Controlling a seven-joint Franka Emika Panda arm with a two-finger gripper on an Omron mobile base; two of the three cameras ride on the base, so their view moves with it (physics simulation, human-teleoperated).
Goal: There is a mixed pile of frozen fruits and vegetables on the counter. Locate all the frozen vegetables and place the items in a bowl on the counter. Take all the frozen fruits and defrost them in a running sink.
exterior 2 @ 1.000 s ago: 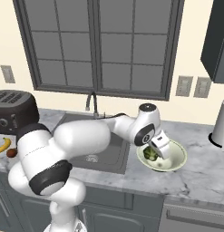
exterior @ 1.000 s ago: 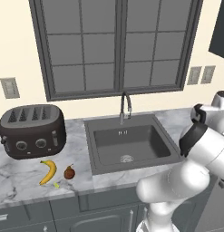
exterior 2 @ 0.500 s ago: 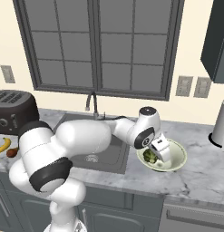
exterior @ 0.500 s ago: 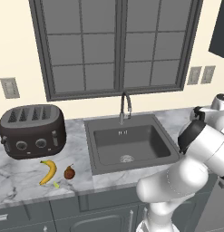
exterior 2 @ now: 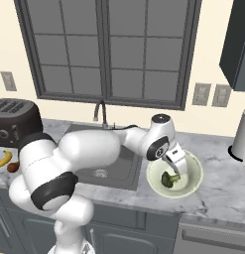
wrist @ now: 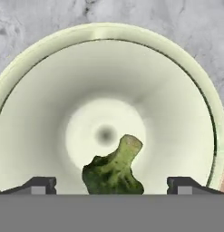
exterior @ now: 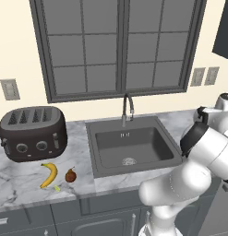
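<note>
The broccoli (wrist: 114, 170) lies in the bowl (exterior 2: 194, 184), between fingers (wrist: 41, 185) spread wide apart and clear of it. That drop looks done. Next: lift out and cross the sink (exterior: 134, 147) to the sliver (exterior: 57, 188) by the banana (exterior: 49, 174).

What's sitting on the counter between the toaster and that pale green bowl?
The dark sink with its arched faucet lies between the toaster and the bowl, as the right base view shows.
</note>
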